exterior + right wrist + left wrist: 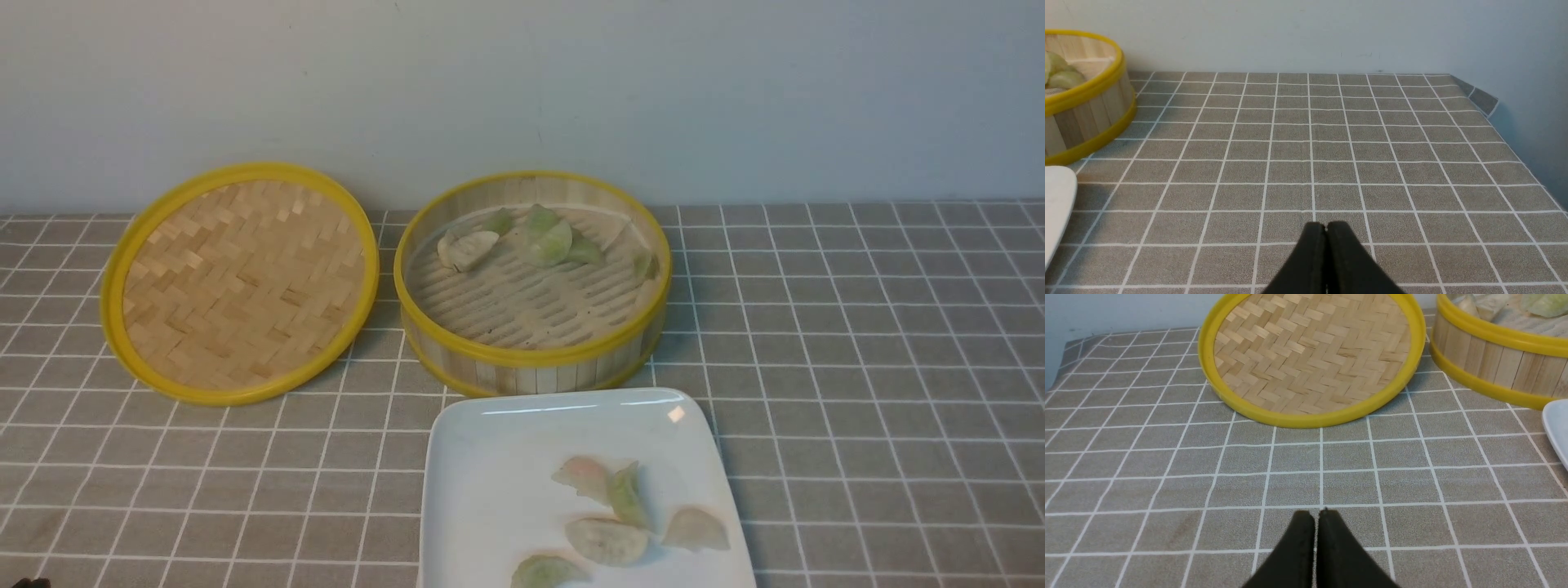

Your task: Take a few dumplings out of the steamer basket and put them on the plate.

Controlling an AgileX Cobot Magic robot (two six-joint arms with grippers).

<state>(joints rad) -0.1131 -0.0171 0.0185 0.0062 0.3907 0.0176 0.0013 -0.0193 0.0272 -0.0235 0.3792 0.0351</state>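
Observation:
The round bamboo steamer basket stands at the middle back of the table with several pale and green dumplings along its far side. In front of it lies the white plate, holding several dumplings near its front right. My left gripper is shut and empty above the cloth, near the lid, with the basket and the plate's edge off to one side. My right gripper is shut and empty over bare cloth, away from the basket and plate. Neither gripper shows clearly in the front view.
The flat woven bamboo lid with a yellow rim lies left of the basket, leaning toward the wall. A grey checked cloth covers the table. The table's right edge and far corner show in the right wrist view.

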